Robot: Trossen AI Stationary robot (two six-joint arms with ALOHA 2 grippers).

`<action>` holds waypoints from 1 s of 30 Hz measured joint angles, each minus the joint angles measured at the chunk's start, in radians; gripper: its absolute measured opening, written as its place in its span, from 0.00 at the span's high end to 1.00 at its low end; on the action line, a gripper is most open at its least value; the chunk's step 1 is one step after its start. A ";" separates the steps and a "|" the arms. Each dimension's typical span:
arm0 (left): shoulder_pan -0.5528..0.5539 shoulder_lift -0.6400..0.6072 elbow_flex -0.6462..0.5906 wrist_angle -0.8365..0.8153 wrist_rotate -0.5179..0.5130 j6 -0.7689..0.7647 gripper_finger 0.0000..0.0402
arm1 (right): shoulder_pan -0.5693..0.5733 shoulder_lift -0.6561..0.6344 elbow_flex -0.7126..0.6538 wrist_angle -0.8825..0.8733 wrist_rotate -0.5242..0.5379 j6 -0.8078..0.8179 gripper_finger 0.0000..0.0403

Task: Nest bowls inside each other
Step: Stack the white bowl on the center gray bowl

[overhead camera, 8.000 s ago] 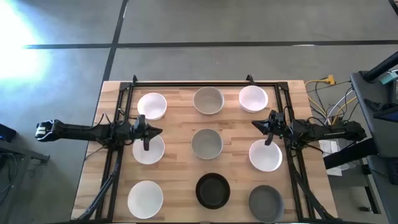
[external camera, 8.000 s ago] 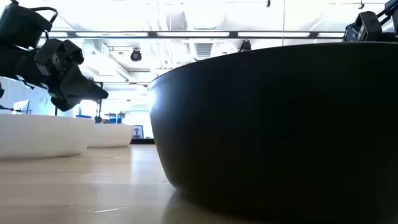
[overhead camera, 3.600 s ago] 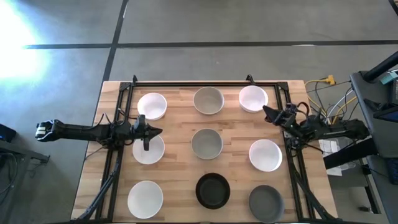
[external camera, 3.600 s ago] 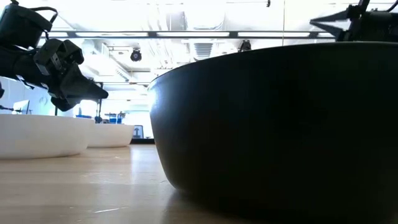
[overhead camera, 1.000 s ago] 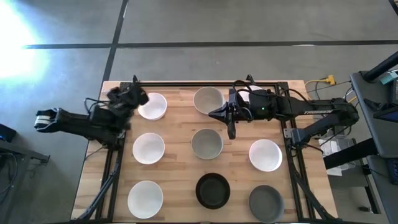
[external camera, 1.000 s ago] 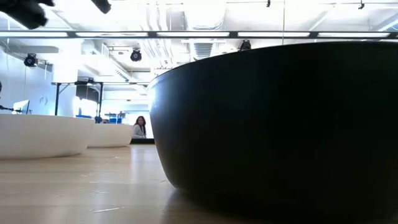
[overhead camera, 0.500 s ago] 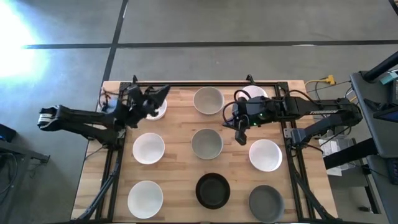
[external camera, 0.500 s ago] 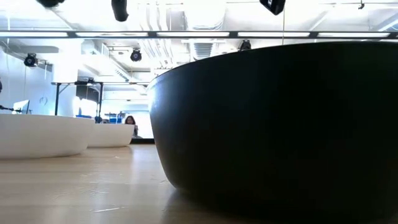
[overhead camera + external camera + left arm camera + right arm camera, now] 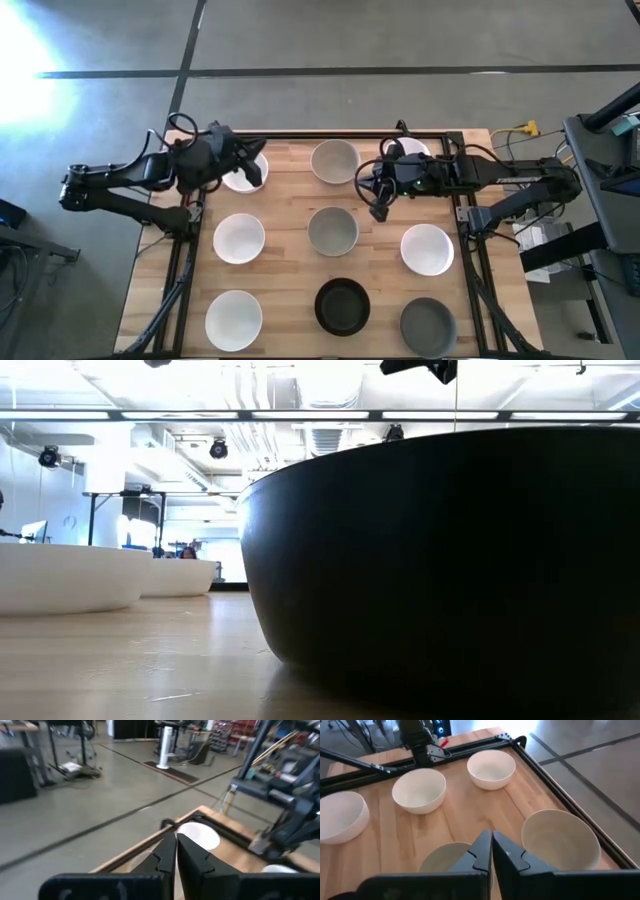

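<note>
Nine bowls stand on their bases in three rows on the wooden table. White ones: far left [image 9: 240, 180], far right [image 9: 408, 150], middle left [image 9: 239, 238], middle right [image 9: 427, 249], near left [image 9: 233, 319]. Beige-grey ones: far middle [image 9: 335, 160] and centre [image 9: 332, 231]. The black bowl [image 9: 342, 306] is near middle and fills the low view [image 9: 440, 560]. The dark grey bowl [image 9: 428, 325] is near right. My left gripper [image 9: 258, 170] [image 9: 175, 842] hovers shut over the far-left white bowl. My right gripper [image 9: 376, 208] [image 9: 490, 847] hovers shut between the far-middle and centre bowls.
A black metal frame [image 9: 330, 134] runs along the table's far edge and both sides. Cables and equipment [image 9: 540, 190] sit off the right edge. Bare wood shows between the bowls. The right wrist view shows the far-middle beige-grey bowl [image 9: 560, 840] and white bowls [image 9: 419, 790] beyond it.
My left gripper has risen and swung toward the table's far edge and now hangs over the far-left white bowl. My right gripper has risen and moved inward from beside the far-right and middle-right white bowls. No bowl has moved.
</note>
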 joint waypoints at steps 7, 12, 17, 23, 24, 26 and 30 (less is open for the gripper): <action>0.001 0.010 -0.052 -0.006 -0.043 0.142 1.00 | -0.001 0.024 -0.013 -0.003 0.002 0.024 0.98; 0.001 0.030 -0.079 -0.054 -0.039 0.241 1.00 | -0.003 0.082 -0.015 -0.001 0.002 0.024 0.98; -0.002 0.040 -0.093 -0.169 -0.002 0.201 1.00 | 0.001 0.131 -0.003 -0.010 -0.013 0.041 0.98; -0.002 0.026 -0.119 -0.288 0.087 0.067 1.00 | 0.002 0.141 -0.006 -0.052 -0.078 0.145 0.98; -0.002 0.023 -0.122 -0.312 0.099 0.046 1.00 | 0.002 0.140 -0.006 -0.068 -0.078 0.164 0.98; -0.002 0.020 -0.127 -0.358 0.124 0.018 1.00 | 0.001 0.136 -0.006 -0.122 -0.078 0.202 0.98; -0.002 0.019 -0.139 -0.415 0.187 -0.006 1.00 | -0.005 0.128 -0.009 -0.264 -0.092 0.255 0.94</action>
